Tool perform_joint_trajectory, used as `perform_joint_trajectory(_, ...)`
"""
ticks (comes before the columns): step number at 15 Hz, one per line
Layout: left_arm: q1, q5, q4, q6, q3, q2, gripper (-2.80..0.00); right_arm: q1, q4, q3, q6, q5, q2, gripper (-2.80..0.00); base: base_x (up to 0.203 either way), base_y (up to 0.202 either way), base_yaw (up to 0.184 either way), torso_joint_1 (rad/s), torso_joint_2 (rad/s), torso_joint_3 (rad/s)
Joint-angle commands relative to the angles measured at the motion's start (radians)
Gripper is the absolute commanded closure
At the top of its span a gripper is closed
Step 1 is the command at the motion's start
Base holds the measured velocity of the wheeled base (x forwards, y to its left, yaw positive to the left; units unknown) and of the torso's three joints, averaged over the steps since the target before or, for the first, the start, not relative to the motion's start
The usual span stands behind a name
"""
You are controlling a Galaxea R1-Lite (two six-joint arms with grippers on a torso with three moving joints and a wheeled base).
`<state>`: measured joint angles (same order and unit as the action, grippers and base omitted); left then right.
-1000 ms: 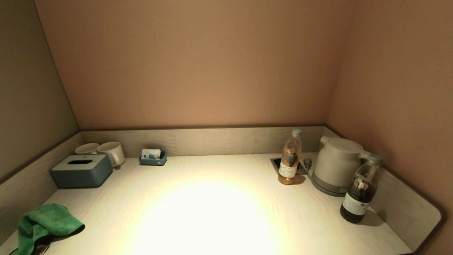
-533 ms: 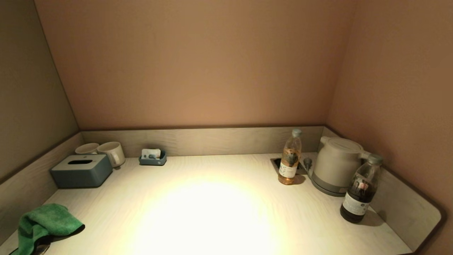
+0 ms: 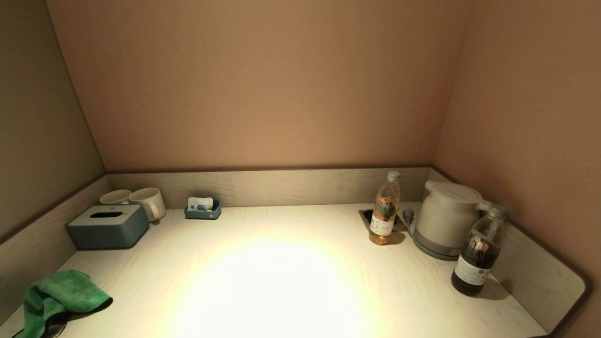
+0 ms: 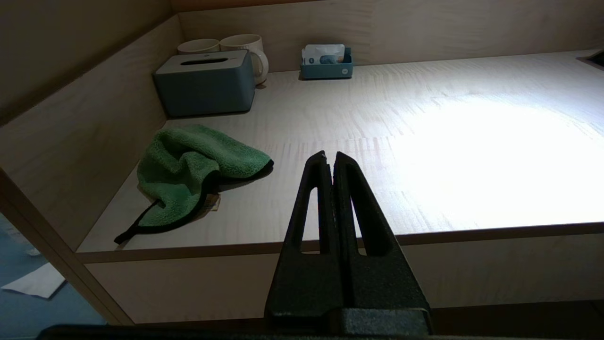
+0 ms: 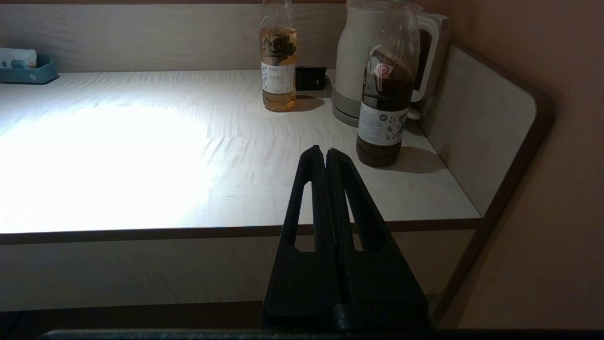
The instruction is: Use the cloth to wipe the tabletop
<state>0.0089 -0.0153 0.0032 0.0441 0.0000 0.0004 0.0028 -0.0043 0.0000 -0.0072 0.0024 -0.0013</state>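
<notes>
A crumpled green cloth [image 3: 58,295] with a black edge lies at the front left corner of the pale wooden tabletop [image 3: 281,281]; it also shows in the left wrist view [image 4: 188,170]. My left gripper [image 4: 330,156] is shut and empty, held in front of the table's front edge, to the right of the cloth. My right gripper [image 5: 325,151] is shut and empty, in front of the table's front edge near the right side. Neither gripper shows in the head view.
On the left stand a grey-blue tissue box [image 3: 108,226], two white mugs [image 3: 141,202] and a small blue tray [image 3: 203,210]. On the right stand a light tea bottle [image 3: 384,209], a white kettle [image 3: 446,218] and a dark bottle [image 3: 478,251]. Raised panels border the back and sides.
</notes>
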Motion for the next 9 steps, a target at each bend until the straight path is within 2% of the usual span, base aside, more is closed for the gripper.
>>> perform_joint_trajectory(1,0.0,0.0,0.0,0.0,-0.002,0.0,0.0,0.0,0.0,0.0,0.0,0.001,0.001,0.0,0.0,0.0,0.0,0.0,0.0,0.0)
perform_joint_trajectory(9,0.0,0.0,0.0,0.0,-0.001,0.0,0.0,0.0,0.0,0.0,0.0,0.001,0.001,0.0,0.0,0.0,0.0,0.0,0.0,0.0)
